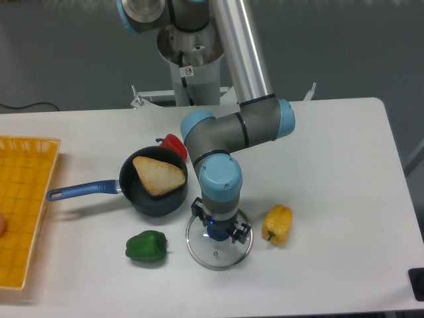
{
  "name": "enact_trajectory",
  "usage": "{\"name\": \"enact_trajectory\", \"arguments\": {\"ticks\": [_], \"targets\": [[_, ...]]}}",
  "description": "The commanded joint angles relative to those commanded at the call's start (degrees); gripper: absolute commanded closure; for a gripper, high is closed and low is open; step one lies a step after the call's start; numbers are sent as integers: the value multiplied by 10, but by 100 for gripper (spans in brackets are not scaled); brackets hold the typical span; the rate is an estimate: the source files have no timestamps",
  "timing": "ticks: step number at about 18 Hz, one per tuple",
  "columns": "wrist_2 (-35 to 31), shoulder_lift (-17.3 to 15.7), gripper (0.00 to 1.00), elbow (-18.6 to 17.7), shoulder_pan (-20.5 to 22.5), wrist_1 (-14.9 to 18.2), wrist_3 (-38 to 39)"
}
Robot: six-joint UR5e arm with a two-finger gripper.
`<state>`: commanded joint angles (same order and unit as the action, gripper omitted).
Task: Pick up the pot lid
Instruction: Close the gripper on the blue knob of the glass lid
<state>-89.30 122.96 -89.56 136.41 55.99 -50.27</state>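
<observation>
Camera view: the glass pot lid (216,256) is seen by the tabletop's (331,165) front edge, under the gripper (218,230); open or closed cannot be told. Grabbing is in hand, so a firm pinch is needed next.

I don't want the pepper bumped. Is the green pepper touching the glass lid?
Apart. The camera view shows a strip of white table between the green bell pepper and the rim of the glass pot lid.
</observation>
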Motion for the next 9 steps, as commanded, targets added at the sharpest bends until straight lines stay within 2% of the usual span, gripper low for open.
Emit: {"name": "enact_trajectory", "arguments": {"ticks": [9], "targets": [[-1,4,37,0,0,1,1]]}}
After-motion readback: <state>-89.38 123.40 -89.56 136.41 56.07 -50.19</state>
